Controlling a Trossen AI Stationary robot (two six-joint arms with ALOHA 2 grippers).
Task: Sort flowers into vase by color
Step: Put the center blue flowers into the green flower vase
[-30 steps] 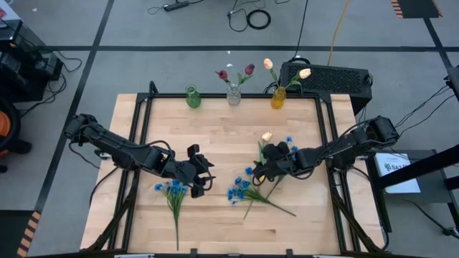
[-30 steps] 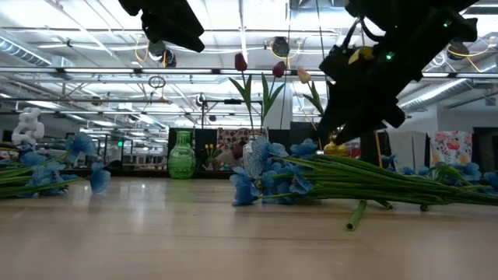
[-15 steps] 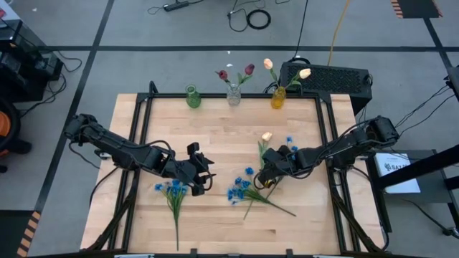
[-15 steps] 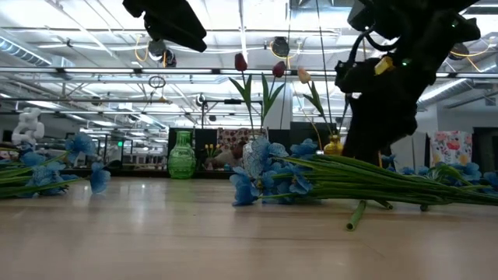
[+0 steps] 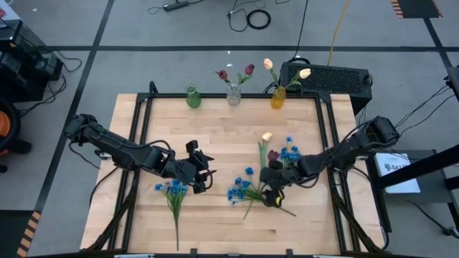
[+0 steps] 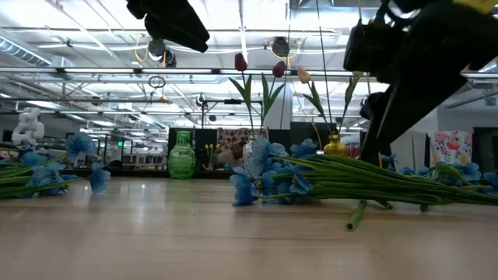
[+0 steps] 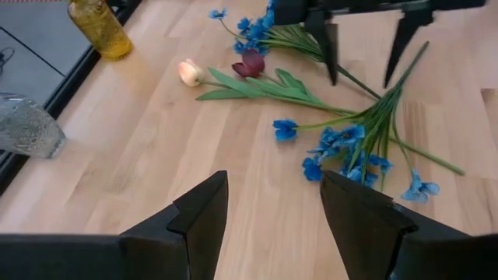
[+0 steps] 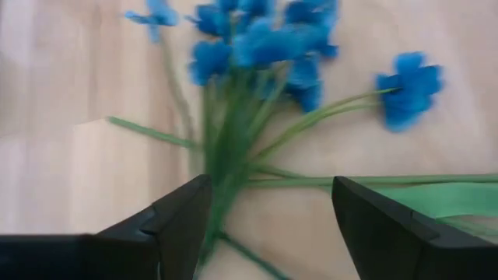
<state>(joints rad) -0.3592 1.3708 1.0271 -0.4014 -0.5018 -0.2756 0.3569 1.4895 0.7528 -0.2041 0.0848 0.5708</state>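
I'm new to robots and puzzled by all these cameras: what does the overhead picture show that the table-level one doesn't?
Only the overhead view shows both arms whole, the cream tulip lying on the table, and the right gripper over green stems. Only the table-level view shows the room behind. Both show the green vase, clear vase, yellow vase and loose blue flowers.

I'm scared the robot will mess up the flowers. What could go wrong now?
1. The right gripper hangs open over a tangled pile of blue flowers. It might grab several stems together, or drag the cream tulip and the dark red tulip lying close by.
2. The green vase at the table's far edge looks narrow, so a floppy bunch could miss it or tip it.
3. The left gripper waits open nearby; the arms could bump.
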